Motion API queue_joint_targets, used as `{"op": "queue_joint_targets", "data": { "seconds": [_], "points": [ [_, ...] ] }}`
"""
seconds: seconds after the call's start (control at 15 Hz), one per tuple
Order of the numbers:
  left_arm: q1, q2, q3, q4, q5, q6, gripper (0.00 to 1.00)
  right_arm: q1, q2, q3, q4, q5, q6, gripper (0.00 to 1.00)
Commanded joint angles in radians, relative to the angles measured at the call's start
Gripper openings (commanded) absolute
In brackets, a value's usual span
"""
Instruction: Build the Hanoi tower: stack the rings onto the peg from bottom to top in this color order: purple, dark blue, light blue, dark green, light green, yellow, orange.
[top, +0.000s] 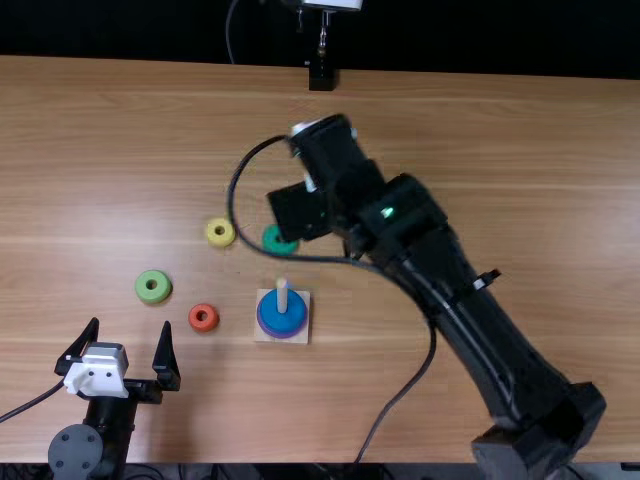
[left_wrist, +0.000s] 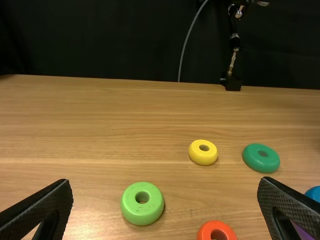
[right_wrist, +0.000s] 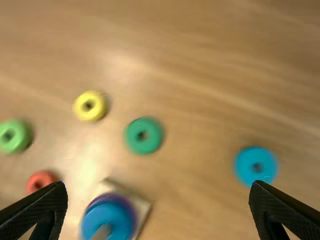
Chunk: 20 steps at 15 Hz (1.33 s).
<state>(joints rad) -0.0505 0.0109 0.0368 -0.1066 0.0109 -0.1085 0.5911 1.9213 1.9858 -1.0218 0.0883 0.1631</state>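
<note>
Purple ring (top: 283, 336) and dark blue ring (top: 269, 312) are stacked. Left pincer (left_wrist: 165, 181) and right pincer (right_wrist: 158, 185) stand spread; next, we align the right over the light blue ring (right_wrist: 244, 167).

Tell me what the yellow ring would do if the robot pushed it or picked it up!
The yellow ring lies flat on the table, so a push would probably slide it, not roll it. Stood on its round edge, it might roll away. It looks thick and solid, so it should stay stiff when squeezed.
</note>
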Motion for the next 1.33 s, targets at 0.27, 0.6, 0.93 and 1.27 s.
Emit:
{"op": "queue_joint_targets", "data": {
  "seconds": [0.27,0.6,0.93,1.27],
  "points": [
    [0.012,-0.011,-0.037,-0.004,0.000,0.007,1.00,-0.132,0.018,-0.225,0.192,0.009,0.017,1.00],
    [0.012,-0.011,-0.037,-0.004,0.000,0.007,1.00,-0.251,0.018,-0.486,0.476,0.009,0.015,1.00],
    [0.011,-0.011,-0.037,-0.004,0.000,0.007,1.00,-0.283,0.022,-0.530,0.509,-0.053,-0.001,1.00],
    [0.012,-0.011,-0.037,-0.004,0.000,0.007,1.00,-0.281,0.058,-0.522,0.511,-0.109,-0.003,1.00]
  ]
}}
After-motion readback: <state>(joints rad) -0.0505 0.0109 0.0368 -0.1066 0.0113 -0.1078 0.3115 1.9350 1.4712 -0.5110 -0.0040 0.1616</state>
